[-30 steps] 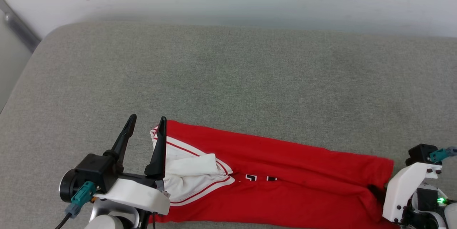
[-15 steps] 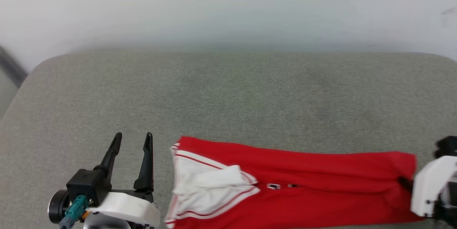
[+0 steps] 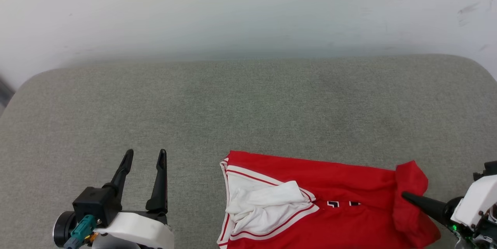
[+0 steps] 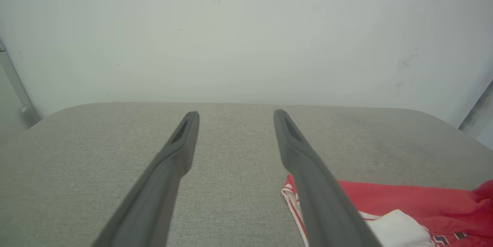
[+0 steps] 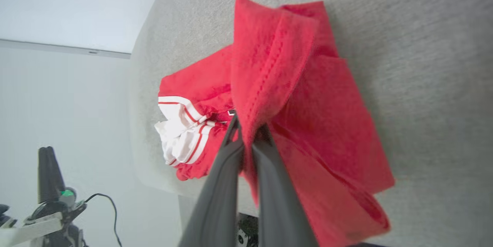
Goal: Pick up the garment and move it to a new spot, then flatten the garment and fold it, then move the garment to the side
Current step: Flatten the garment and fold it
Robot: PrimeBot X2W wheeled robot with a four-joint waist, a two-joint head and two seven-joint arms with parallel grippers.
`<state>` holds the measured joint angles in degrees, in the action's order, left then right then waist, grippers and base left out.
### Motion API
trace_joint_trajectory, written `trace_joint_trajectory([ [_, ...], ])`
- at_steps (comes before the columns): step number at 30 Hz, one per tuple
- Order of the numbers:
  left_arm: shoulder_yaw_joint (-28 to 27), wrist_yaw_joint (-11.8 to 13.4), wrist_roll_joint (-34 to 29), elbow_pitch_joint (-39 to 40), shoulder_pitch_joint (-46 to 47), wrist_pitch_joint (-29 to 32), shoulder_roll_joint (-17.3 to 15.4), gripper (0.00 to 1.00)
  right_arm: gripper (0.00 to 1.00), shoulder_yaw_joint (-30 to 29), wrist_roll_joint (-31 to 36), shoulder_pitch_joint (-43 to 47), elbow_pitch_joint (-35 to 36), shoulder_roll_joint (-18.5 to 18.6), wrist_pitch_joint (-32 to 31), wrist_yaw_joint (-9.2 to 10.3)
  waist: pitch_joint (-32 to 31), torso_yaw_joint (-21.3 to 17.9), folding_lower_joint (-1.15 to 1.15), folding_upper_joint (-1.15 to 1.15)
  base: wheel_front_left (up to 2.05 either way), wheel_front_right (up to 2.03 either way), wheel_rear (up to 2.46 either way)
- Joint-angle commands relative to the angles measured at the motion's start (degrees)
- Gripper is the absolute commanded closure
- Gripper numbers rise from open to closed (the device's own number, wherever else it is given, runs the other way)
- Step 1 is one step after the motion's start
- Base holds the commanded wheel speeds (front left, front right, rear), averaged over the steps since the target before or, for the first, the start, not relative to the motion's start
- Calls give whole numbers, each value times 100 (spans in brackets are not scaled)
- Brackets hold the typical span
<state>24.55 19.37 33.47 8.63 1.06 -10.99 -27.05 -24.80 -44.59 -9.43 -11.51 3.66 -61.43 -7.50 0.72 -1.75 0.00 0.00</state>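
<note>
Head view has the shirt lying in a long band at the near right of the grey cushion. Soft and light, it will likely droop, so hems look the best hold. The right gripper pinches its bunched right end; the left gripper gapes empty, well left.

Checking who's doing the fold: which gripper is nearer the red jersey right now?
Right. The right gripper is shut on the hem end of the garment. The left gripper is open, apart from the sleeve end, over the grey cushion.
</note>
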Motion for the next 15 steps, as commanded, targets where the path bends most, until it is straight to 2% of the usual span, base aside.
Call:
trace_joint_trajectory([
  [1, 19, -20, -31, 28, 50, 18, -35, 0, 100, -44, -470, -146, -48, -65, -260, 2, 22, 45, 0, 0, 0, 0, 0],
  [4, 62, -62, -45, -3, 159, 49, -29, 0, 100, 326, -1397, -240, -442, -105, -341, 2, 60, 130, 0, 0, 0, 0, 0],
  [8, 133, -123, -43, -54, 253, 71, 17, 0, 100, 1332, -2525, -445, -939, -82, 105, 1, 118, 266, 0, 0, 0, 0, 0],
  [12, 198, -194, -37, -105, 366, 74, 69, 0, 100, 2478, -3286, -659, -1228, -80, 800, 1, 198, 428, 0, 0, 0, 0, 0],
  [15, 217, -226, -22, -135, 459, 62, 115, 0, 100, 3247, -3561, -829, -1435, -81, 1337, 1, 287, 561, 0, 0, 0, 0, 0],
])
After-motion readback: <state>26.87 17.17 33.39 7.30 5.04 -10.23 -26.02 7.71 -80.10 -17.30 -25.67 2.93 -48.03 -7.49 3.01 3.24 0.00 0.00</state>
